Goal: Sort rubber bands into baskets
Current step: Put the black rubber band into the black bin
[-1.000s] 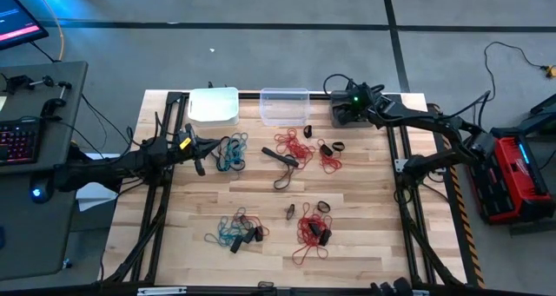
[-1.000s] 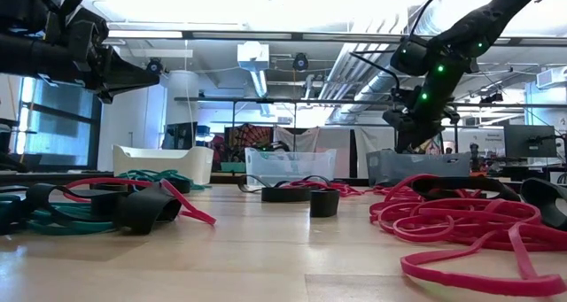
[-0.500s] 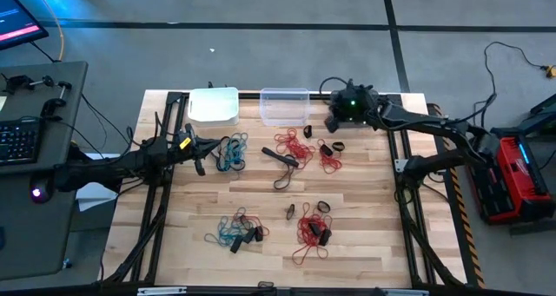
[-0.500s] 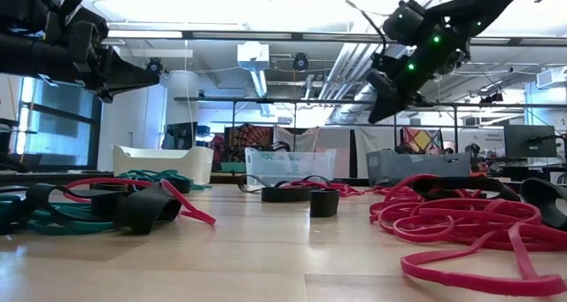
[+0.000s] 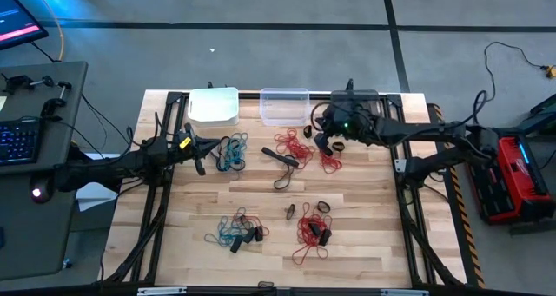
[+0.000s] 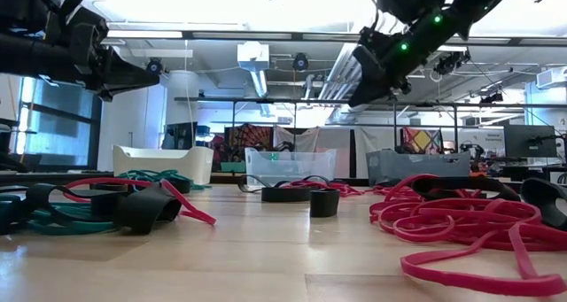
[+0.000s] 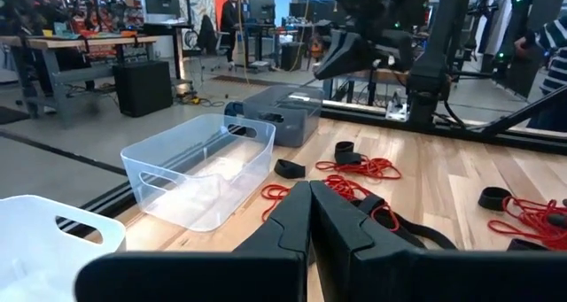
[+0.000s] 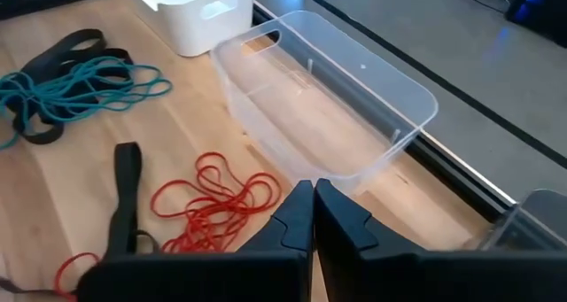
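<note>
- Right gripper (image 5: 320, 129) found raised above the desk (image 5: 365, 209) at its far side, jaws pressed together with nothing between them.
- Clear basket (image 8: 328, 98) seen directly ahead of those jaws in the right wrist view, upright; white basket (image 8: 190, 10) beyond it and to one side.
- Dark grey basket (image 5: 354, 101) noted just behind the right gripper, at the far right corner of the desk.
- Loose red rubber bands (image 8: 217, 205) recorded on the desk just below and ahead of the right jaws, a black band (image 8: 127, 191) lying beside them; teal bunch (image 8: 80, 85) farther off, mixed with black loops.
- Left gripper (image 5: 201, 155) found hovering over the left side of the desk, jaws shut and empty.
- Teal and black bunch (image 5: 231, 153) noted just beside the left jaws in the high view.
- In the left wrist view, clear basket (image 7: 199, 169) ahead of the shut jaws, dark grey basket (image 7: 279, 113) beyond it, white basket (image 7: 49, 240) near at one side; red bands (image 7: 359, 167) and small black loops (image 7: 289, 168) on the wood past the fingertips.
- Further bunches logged on the near half of the desk, well apart from both grippers: teal with black (image 5: 234, 229), red with black (image 5: 311, 231).
- All three baskets observed in a row along the far edge; contents of the white and dark grey ones could not be told.
</note>
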You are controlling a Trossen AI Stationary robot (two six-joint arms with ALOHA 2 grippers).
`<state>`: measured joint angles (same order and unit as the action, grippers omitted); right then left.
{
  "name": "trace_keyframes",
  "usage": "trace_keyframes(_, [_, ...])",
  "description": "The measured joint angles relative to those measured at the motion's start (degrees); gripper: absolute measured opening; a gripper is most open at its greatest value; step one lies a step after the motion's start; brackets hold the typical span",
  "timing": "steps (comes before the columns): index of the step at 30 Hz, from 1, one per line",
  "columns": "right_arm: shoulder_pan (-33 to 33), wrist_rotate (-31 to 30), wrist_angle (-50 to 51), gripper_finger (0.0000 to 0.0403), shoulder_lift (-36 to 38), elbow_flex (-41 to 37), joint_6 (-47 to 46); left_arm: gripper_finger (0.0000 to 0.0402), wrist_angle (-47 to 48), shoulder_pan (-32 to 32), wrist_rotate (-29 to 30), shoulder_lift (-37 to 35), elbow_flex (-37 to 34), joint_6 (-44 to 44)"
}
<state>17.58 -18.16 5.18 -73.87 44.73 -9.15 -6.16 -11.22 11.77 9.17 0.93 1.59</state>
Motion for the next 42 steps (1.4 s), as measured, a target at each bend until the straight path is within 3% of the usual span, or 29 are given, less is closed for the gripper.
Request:
trace_keyframes(9, [-1.7,0.54,0.02,0.0,-1.01,0.0,-2.63,0.0,-1.44,0.0,0.22,-0.02,0.0,-0.33])
trace_keyframes(21, [-3.14,2.13,-4.84,0.0001,-11.77,0.0,-2.81,0.0,-1.37,0.0,0.22,-0.02,0.0,-0.31])
trace_keyframes(32, [-3.82,2.09,-5.06,0.0003,-12.2,0.0,-2.31,0.0,-1.36,0.0,0.22,-0.02,0.0,-0.33])
trace_keyframes(35, [-4.55,2.09,-5.06,0.0025,-12.2,0.0,-2.22,0.0,-1.37,0.0,0.22,-0.02,0.0,-0.31])
trace_keyframes(42, [-5.62,0.12,-5.07,0.0122,-12.2,0.0,-4.15,0.0,-1.37,0.0,0.22,-0.02,0.0,-0.29])
